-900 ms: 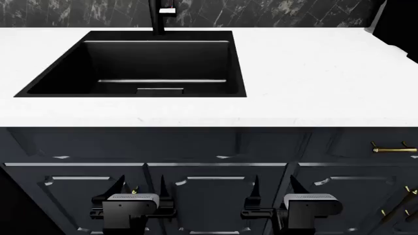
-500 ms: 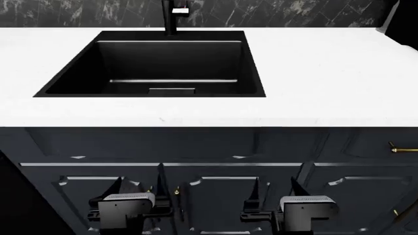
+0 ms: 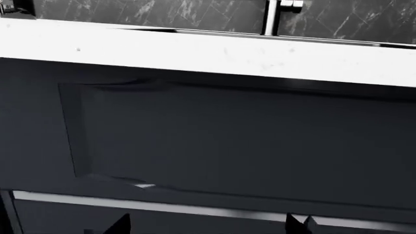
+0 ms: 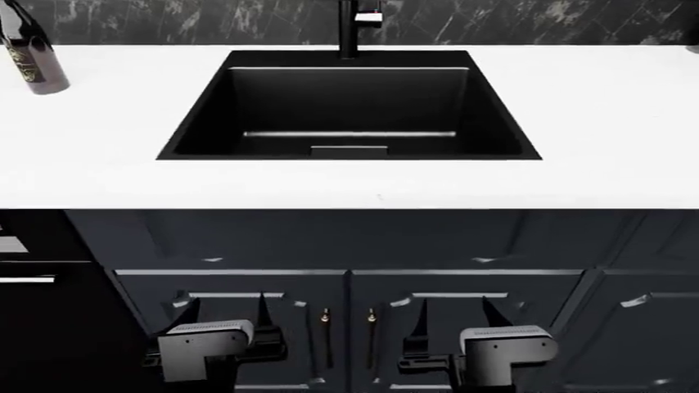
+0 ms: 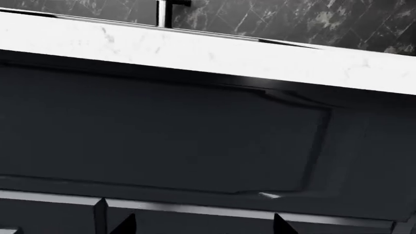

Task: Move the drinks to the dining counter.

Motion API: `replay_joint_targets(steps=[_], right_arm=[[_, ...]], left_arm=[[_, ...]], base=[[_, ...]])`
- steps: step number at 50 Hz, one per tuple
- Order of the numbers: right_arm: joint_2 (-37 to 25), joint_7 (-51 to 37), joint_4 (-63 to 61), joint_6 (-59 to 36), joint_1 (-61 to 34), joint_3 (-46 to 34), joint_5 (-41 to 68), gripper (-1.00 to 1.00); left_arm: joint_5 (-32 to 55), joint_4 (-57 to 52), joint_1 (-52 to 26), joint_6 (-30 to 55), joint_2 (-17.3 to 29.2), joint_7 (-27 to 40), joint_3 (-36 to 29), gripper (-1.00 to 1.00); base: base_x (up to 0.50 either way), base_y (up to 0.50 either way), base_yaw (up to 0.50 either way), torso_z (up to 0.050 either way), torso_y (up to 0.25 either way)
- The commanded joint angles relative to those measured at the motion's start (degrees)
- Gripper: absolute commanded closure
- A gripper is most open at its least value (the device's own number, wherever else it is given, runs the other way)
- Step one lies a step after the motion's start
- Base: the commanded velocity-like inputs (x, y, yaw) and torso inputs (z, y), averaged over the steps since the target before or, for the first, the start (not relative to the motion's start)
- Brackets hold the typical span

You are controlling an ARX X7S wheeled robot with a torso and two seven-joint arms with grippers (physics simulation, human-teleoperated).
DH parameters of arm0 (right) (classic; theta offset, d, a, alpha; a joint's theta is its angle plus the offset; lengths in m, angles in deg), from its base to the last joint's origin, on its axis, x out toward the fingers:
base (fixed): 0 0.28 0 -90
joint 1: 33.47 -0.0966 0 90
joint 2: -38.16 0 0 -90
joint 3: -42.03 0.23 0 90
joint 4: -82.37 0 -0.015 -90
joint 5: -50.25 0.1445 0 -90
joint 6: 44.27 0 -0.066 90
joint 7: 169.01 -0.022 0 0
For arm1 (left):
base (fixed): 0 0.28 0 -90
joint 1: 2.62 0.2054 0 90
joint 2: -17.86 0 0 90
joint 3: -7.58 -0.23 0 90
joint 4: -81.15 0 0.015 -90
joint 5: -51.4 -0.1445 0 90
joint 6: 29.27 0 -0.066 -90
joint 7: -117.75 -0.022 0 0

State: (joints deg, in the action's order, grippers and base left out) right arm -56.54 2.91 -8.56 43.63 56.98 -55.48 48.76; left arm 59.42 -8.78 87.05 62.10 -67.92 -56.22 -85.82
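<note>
One dark bottle [image 4: 31, 57] with a gold-marked label stands at the far left of the white sink counter [image 4: 611, 123], its top cut off by the head view's edge. No other drinks show, and the dining counter is out of view. My left gripper [image 4: 224, 315] and right gripper [image 4: 451, 315] hang low in front of the dark cabinet doors, both open with nothing between their fingers. In the left wrist view the left gripper [image 3: 208, 226] faces a cabinet panel, with only its fingertips [image 3: 120, 225] showing. The right gripper [image 5: 202, 225] likewise faces a panel under the counter's edge.
A black sink [image 4: 349, 106] with a black tap [image 4: 349, 24] is set into the counter's middle. Below are dark panelled cabinet doors with two brass handles [image 4: 326, 327]. A dark marbled wall [image 4: 164, 20] backs the counter. A darker unit [image 4: 44, 311] stands at the lower left.
The head view has slid left along the counter: the sink has moved right in the picture and the dark bottle has come into view at far left. Both grippers stay open and low.
</note>
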Motion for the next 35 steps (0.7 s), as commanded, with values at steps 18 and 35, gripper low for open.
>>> replay_joint_targets(steps=[18,35], right_arm=[[-1.85,-1.99,0.64,-0.72,-0.61,-2.43,1.06,-1.0],[-2.7,-4.12,0.89,-1.85,-1.24,-4.31,-0.83,-1.0]], left_arm=[[0.72,0.21,-0.09,-0.31,1.85,2.48,-2.73,-1.0],[1.96,0.44,-0.2,-0.51,2.65,2.95,-3.42,-1.0]], base=[[-0.09,0.5,0.0,0.0,0.0],[-0.06,0.5,0.0,0.0,0.0]])
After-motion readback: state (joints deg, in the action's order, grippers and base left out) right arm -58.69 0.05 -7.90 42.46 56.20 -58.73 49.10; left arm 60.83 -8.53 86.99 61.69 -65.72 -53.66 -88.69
